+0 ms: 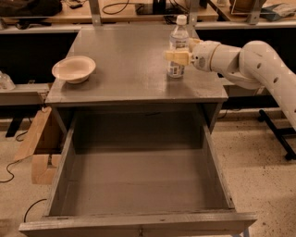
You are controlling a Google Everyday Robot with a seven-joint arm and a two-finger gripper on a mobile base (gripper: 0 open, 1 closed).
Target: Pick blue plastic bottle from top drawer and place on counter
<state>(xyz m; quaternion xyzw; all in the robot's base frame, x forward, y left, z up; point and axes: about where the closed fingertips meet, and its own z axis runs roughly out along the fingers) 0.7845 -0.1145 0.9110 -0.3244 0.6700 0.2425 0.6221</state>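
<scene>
Camera view, cabinet seen from front and above. Upper centre-right: blue plastic bottle (pixel 178 36), clear w/ white cap and white-and-blue label, stands upright on the counter (pixel 129 60), near the counter's back-right part, base on the grey surface. Gripper (pixel 180 49) reaches in from the right at label height; one tan finger (pixel 177 56) crosses the front of the bottle, the other shows behind it at the bottle's right shoulder, and the fingers are opening wide, releasing the bottle. White arm (pixel 249 58) runs from the gripper to the right edge of the frame and down, above the counter's right edge. Left of centre, upper part: pale bowl (pixel 74 69) sits upright near the counter's left edge, well apart from the bottle. Lower half of frame: top drawer (pixel 138 176) pulled fully out toward the viewer, grey scuffed bottom exposed, side walls converging toward the cabinet, thick front panel (pixel 138 225) along the bottom edge. Left edge, mid-height: brown cardboard box (pixel 39 143) on the floor, beside the drawer's left wall; dark cables lie on the floor near it. Top edge: wooden workbench (pixel 115 11) w/ cables behind the cabinet. Right side: speckled floor (pixel 259 162) w/ a dark base leg at far right.
</scene>
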